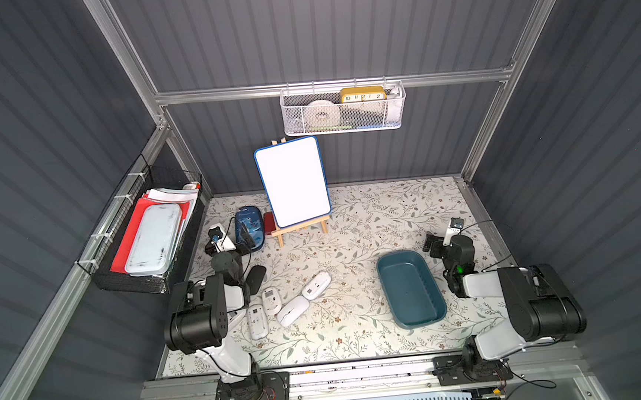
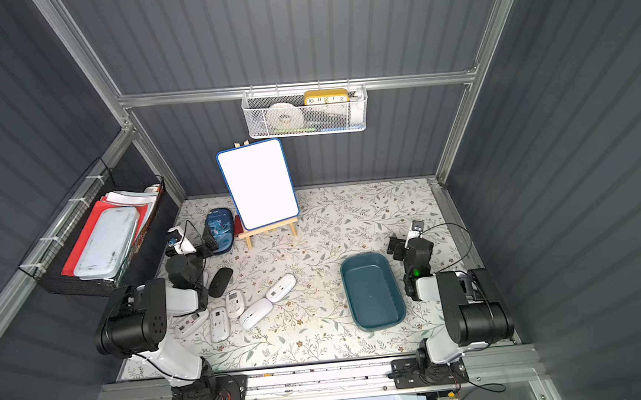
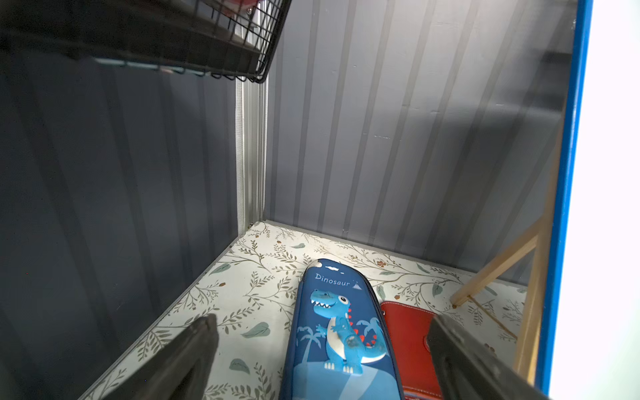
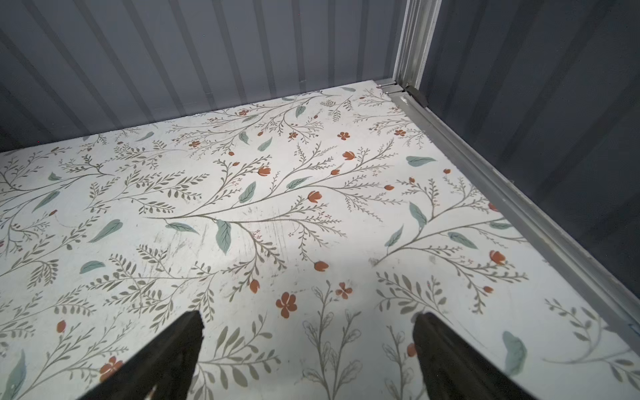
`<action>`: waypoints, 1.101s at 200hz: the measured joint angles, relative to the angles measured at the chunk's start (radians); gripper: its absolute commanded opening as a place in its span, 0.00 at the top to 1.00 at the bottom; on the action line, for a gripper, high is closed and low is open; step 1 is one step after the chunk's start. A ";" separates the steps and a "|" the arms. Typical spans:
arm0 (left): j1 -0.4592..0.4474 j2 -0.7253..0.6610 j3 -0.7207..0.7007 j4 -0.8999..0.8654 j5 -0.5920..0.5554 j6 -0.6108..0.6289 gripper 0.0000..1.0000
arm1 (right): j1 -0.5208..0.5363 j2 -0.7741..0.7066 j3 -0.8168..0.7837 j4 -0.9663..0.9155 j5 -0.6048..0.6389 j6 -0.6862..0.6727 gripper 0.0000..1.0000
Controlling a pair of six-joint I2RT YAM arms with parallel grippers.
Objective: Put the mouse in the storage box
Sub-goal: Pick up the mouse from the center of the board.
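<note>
- Low in the frame in both top views, the two arm bases sit on the front rail. Neither arm carries anything.
- Just beyond, lower left of centre, the white mice (image 1: 292, 311) lie close together on the floral tabletop (image 1: 351, 225), some showing their undersides. A black mouse (image 1: 255, 279) sits just beside the left arm.
- Right of centre is the teal storage box (image 1: 410, 291). It is empty and stands well apart from the mice, with open tabletop between.
- The right gripper (image 4: 308, 317) has its jaws spread wide with nothing between them. It hangs over bare tabletop near the box's far corner, toward the right edge of the frame.
- The left gripper (image 3: 322, 323) is spread wide too, and empty. It hovers left of centre over a blue dinosaur pencil case (image 1: 249, 227) with a red pouch (image 3: 405, 332) just beside it, and it faces away from the mice.
- Farther off, a whiteboard (image 1: 292, 181) leans on a small wooden easel (image 1: 301, 229) at centre. A black wire basket (image 1: 131, 279) hangs at the left and a white mesh basket (image 1: 292, 120) sits high on the back wall.
- My read is that this is the opening reach: no mouse gripped, none in the box.
- Next up, the left arm looks best placed. It needs to swing toward the cluster, single out one mouse, come down with the jaws across its narrow width, close, lift, then carry it over the box rim.
</note>
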 measured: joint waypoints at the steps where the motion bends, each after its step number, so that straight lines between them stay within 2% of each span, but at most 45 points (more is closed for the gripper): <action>1: 0.000 0.000 0.000 0.000 0.000 0.000 0.01 | 0.000 0.000 0.000 0.000 0.000 0.000 0.01; 156: 0.000 0.000 0.000 0.000 0.000 0.000 0.01 | 0.000 0.000 0.000 0.015 -0.008 0.000 0.01; 169: -0.004 -0.004 0.001 -0.011 -0.028 -0.001 0.01 | 0.000 0.000 0.000 0.015 -0.008 0.000 0.01; 183: -0.010 -0.044 0.039 -0.144 -0.076 -0.029 0.01 | 0.000 0.000 0.000 0.016 -0.008 0.000 0.01; 200: -0.013 -0.103 0.199 -0.409 -0.134 -0.093 0.01 | 0.002 -0.002 0.000 0.020 0.002 0.000 0.01; 220: -0.025 -0.183 0.345 -0.631 -0.107 -0.143 0.00 | 0.022 -0.100 0.012 -0.118 0.065 0.001 0.01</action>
